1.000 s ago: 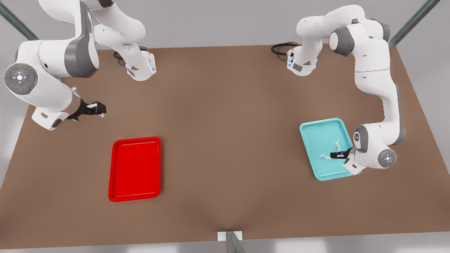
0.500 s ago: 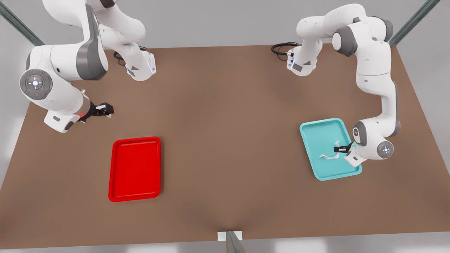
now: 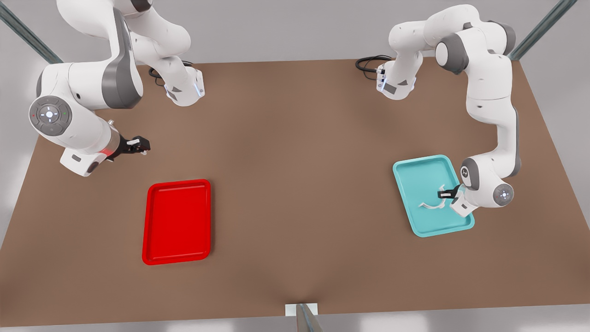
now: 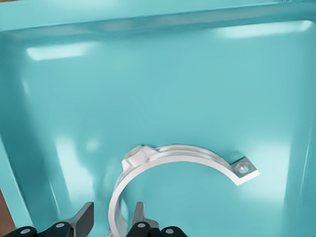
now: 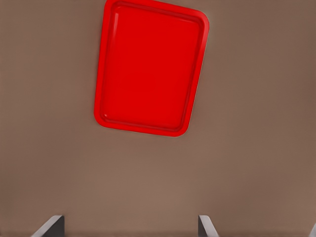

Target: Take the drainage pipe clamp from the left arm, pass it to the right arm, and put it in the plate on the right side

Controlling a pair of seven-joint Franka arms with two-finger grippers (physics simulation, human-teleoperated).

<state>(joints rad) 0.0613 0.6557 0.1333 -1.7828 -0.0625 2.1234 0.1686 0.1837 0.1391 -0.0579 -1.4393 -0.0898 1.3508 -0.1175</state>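
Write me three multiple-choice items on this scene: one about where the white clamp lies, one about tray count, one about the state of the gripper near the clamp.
1. Where does the clamp lie?
A. in the red tray
B. in the teal tray
C. on the bare table

2. How many trays are on the table?
A. one
B. two
C. three

3. How do the fingers beside the clamp stand?
A. apart, either side of the strip
C. pressed shut with nothing between
B. shut on a cable

Answers: 1 B, the clamp rests on the teal tray. 2 B, the teal one and the red tray. 3 A, the left gripper has a finger on each side of the strip; the right gripper waits over the table.
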